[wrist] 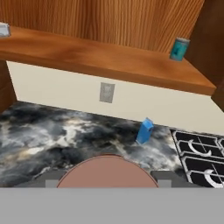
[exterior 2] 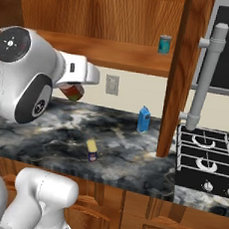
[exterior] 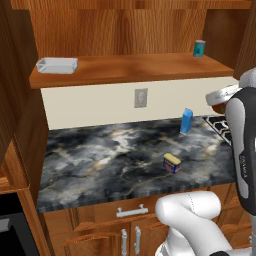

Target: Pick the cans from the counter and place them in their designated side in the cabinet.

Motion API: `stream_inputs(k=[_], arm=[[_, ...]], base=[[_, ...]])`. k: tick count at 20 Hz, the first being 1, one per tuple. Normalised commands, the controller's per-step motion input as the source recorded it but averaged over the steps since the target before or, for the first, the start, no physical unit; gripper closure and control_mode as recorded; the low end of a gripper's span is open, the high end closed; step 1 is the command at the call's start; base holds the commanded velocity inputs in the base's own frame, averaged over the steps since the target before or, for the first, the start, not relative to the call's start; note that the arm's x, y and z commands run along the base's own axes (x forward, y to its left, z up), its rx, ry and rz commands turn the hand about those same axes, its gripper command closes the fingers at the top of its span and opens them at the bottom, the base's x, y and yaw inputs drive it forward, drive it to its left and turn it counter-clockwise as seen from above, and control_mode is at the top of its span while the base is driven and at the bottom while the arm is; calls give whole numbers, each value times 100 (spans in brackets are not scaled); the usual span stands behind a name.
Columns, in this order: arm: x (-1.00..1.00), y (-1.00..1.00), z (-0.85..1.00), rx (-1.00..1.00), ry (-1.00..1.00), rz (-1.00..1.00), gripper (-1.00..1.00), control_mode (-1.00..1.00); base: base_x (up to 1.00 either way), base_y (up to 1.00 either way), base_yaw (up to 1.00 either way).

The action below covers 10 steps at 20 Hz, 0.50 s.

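1. One red cylindrical can with pinkish-brown top (exterior 2: 72, 90) sits pinched in the two-finger gripper (exterior 2: 74, 89), raised above the dark marbled stone counter (exterior: 100, 160).
2. Squat blue can with yellow top (exterior: 171, 163) stands on that counter.

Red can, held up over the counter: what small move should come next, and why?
Probably carry the red can up and forward toward the cabinet shelf. The fingers grip it above the counter, the teal can already stands there, and the blue can waits.

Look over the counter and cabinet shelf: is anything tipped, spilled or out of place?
Nothing is spilled or damaged. The blue can stands upright on the counter, as does the blue carton. The gripper holds the red can tilted above the counter.
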Motion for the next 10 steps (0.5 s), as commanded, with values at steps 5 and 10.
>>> stream_inputs(k=[5,10], arm=[[32,0,1,0,-6,0,100,-100],[13,-5,13,0,-6,0,100,-100]], base=[[0,0,0],[0,0,0]])
